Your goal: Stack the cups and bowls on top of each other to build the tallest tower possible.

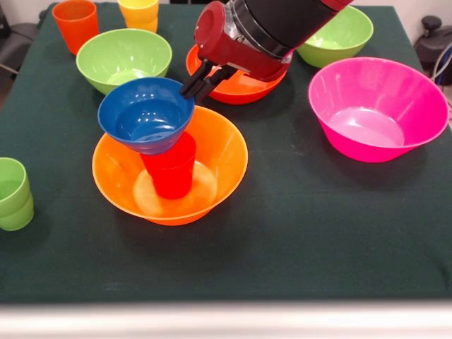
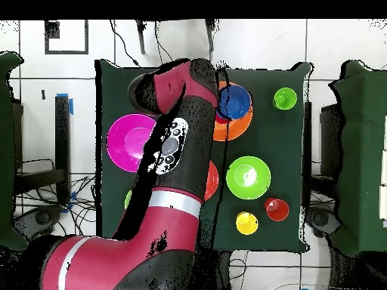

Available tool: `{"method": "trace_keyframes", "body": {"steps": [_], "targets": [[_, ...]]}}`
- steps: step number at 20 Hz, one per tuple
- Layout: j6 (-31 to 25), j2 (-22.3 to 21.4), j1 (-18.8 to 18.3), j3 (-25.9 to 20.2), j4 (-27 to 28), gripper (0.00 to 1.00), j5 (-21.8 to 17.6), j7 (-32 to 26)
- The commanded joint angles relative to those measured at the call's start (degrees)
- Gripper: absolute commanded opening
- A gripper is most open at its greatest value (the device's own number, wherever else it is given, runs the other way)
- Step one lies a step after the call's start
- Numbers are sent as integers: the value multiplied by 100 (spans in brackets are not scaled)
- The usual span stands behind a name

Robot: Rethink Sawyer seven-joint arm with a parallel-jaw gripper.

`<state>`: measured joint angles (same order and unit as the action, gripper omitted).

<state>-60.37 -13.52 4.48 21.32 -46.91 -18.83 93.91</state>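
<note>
The large orange bowl (image 1: 222,152) stands mid-table with a red cup (image 1: 171,171) upright inside it. The small blue bowl (image 1: 145,116) sits tilted on top of the red cup. My gripper (image 1: 192,92) reaches down from the upper right and is shut on the blue bowl's far right rim. A light green cup stands apart at the left edge. In the overhead view the blue bowl (image 2: 235,100) sits over the orange bowl (image 2: 240,128), and the arm hides the gripper.
Behind the tower are a light green bowl (image 1: 123,58), an orange cup (image 1: 75,22), a yellow cup (image 1: 139,13), a red-orange bowl (image 1: 236,88) under the arm, and a second green bowl (image 1: 339,35). The large pink bowl (image 1: 378,109) stands at the right.
</note>
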Motion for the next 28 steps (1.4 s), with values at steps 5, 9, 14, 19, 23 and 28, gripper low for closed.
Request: {"method": "trace_keyframes", "body": {"steps": [5,9,14,19,23,28], "targets": [[-165,213,6,-514,-154,0,203,620],[-212,237,25,-509,-111,0,228,623],[-147,207,27,-502,-185,0,248,626],[-127,143,38,-495,-284,0,272,621],[-154,132,56,-478,-292,0,290,628],[-141,127,74,-445,-318,0,313,640]]}}
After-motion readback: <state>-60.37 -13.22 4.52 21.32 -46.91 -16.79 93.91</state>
